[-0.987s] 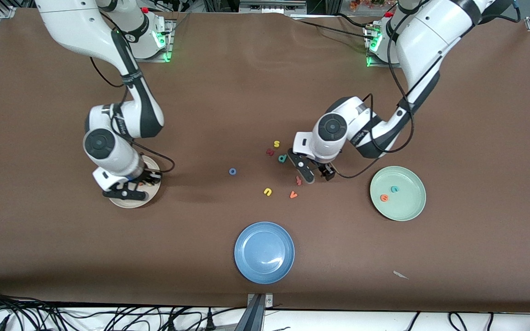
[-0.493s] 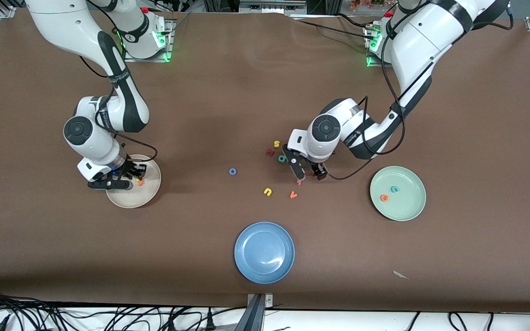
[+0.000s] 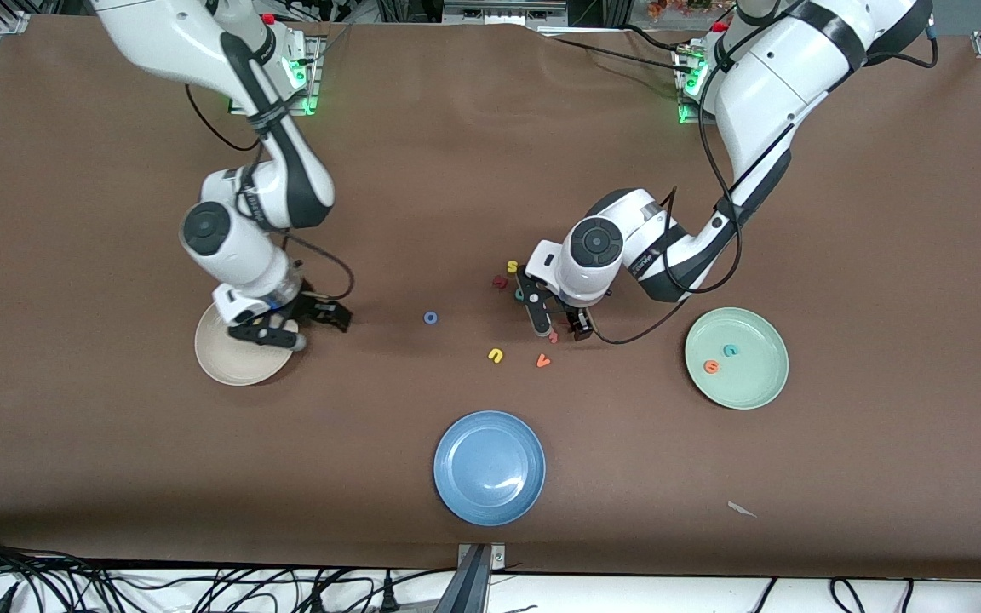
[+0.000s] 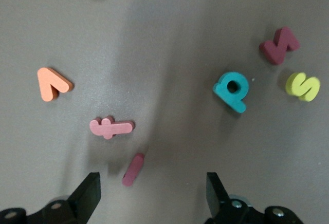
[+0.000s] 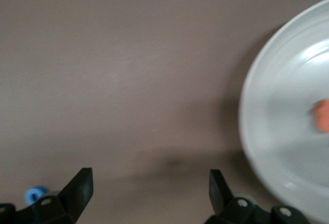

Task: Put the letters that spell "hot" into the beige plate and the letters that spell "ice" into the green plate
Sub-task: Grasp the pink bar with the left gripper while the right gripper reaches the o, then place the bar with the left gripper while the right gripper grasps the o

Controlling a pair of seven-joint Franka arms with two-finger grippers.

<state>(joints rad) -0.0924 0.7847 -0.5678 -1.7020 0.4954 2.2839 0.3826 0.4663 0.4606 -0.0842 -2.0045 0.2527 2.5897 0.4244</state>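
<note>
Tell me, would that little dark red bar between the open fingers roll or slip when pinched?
The dark red bar lies flat, so it probably won't roll. It looks like foam: likely light, slightly squashy, and apt to skid if nudged.

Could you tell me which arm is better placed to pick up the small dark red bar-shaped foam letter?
Left. The left gripper hovers with open jaws right over the dark red bar-shaped foam letter, while the right gripper is at the round beige plate.
</note>
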